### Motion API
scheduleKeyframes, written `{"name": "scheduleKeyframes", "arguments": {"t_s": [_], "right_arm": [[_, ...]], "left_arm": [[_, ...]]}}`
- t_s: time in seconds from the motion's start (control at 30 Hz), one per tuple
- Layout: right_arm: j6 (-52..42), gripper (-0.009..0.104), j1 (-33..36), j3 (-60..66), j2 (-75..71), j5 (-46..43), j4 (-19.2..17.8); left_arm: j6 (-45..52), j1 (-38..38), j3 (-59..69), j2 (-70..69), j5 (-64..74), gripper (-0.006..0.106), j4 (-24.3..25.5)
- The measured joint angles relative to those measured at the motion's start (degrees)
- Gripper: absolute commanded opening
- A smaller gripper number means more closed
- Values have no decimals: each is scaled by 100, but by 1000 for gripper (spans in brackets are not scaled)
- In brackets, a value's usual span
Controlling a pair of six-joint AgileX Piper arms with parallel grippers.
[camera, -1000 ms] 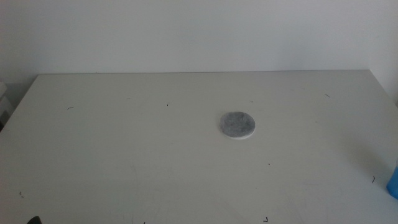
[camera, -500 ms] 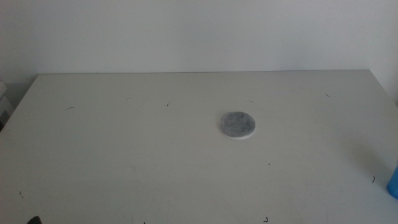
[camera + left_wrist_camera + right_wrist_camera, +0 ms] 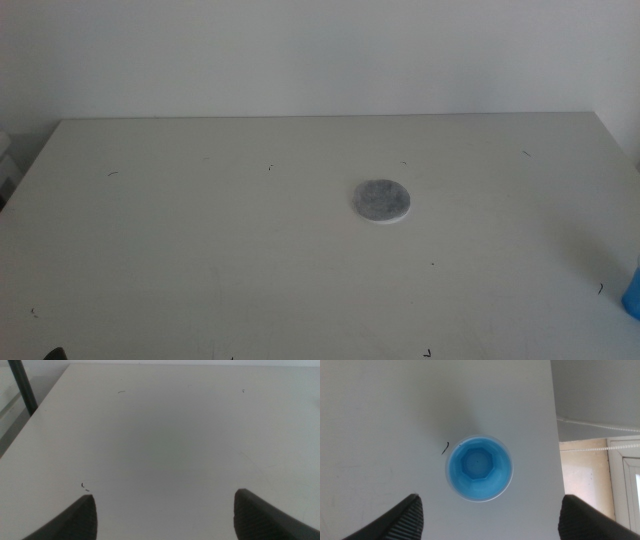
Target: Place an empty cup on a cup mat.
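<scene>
Hovering over the cup point(image 3: 479, 468), the right gripper point(image 3: 487, 515) has its fingers point(image 3: 402, 520) spread wide, holding nothing. The cup stands upright and empty near the bench point(image 3: 200, 250) edge, well to the right of the mat point(image 3: 381, 200) and nearer the camera. To grasp well, I judge the gripper should centre over the cup, descend straight, and close gently on the tapered wall below the rim. The left gripper point(image 3: 162, 515) waits, fingers wide, over bare bench far left of the mat.

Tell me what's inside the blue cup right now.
Nothing visible: the right wrist view looks straight down into the cup and shows only its bare blue faceted bottom. The right gripper hangs open above it. The table beneath the cup is covered by its base.
</scene>
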Motion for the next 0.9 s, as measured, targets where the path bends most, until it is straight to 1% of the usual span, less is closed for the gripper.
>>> {"name": "scheduleKeyframes", "arguments": {"t_s": [0.3, 0.43, 0.53, 0.7, 0.9], "right_arm": [[48, 87, -402, 0, 535, -31, -389], [201, 87, -412, 54, 732, -299, -383], [260, 87, -412, 277, 905, -597, -345], [262, 87, -412, 601, 1282, -851, -324], [344, 80, -412, 687, 1620, -1169, -360]], "left_arm": [[0, 0, 0, 0, 0, 105, 0], [0, 0, 0, 0, 0, 105, 0], [0, 0, 0, 0, 0, 105, 0], [0, 0, 0, 0, 0, 105, 0], [0, 0, 0, 0, 0, 105, 0]]}}
